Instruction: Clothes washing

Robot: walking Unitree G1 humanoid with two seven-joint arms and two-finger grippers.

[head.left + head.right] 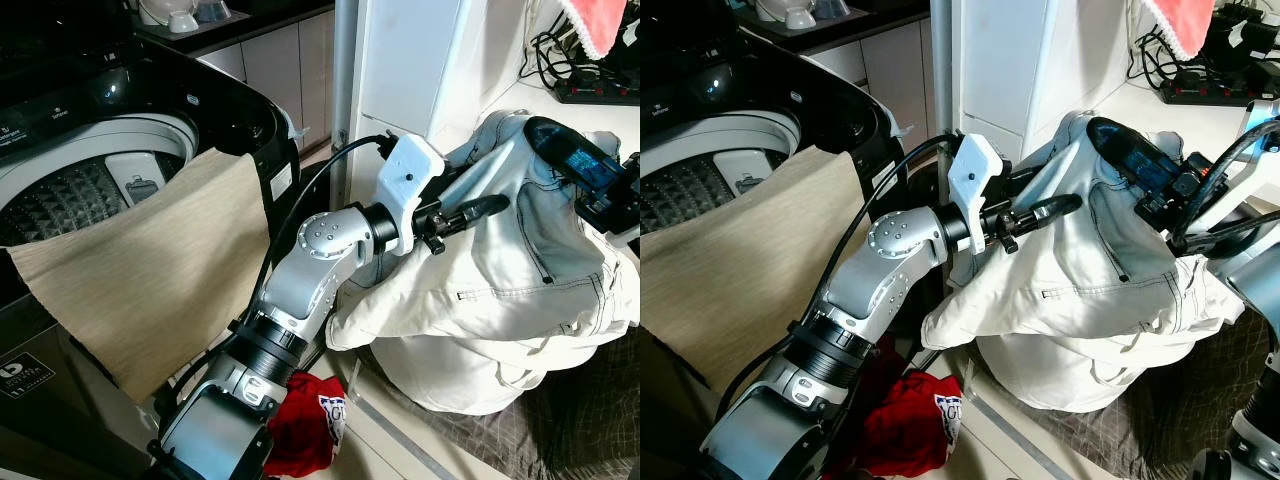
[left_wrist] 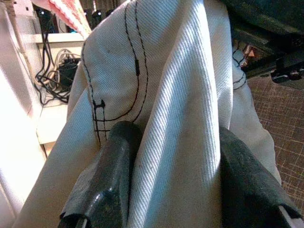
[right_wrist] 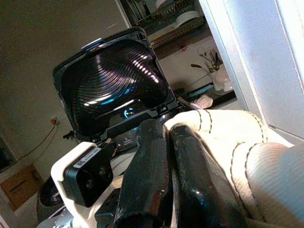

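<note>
My left gripper (image 2: 173,171) has its two fingers (image 2: 111,175) spread, with a thick fold of the white jeans (image 1: 520,270) loose between them. My right gripper (image 3: 166,175) has its fingers pressed together on an edge of the same jeans, up at the garment's high side. Between the two grippers the jeans hang in a loose bundle, black stitching showing, held up off the ground beside a white cabinet (image 1: 420,60).

Below the jeans I see a brown checked mat (image 1: 1160,420), and a red garment (image 1: 310,420) lies crumpled on the floor by my left arm. To my left a beige cloth (image 1: 150,270) drapes over the rim of the top-loading washer (image 1: 100,140), half in the drum and half down its dark front. The washer's lid (image 3: 114,85) stands raised.

Behind, a white counter (image 1: 540,100) carries a black power strip (image 1: 600,92) with tangled cables, and something pink (image 1: 595,20) hangs above it. Dishes (image 1: 180,15) sit on a far worktop.
</note>
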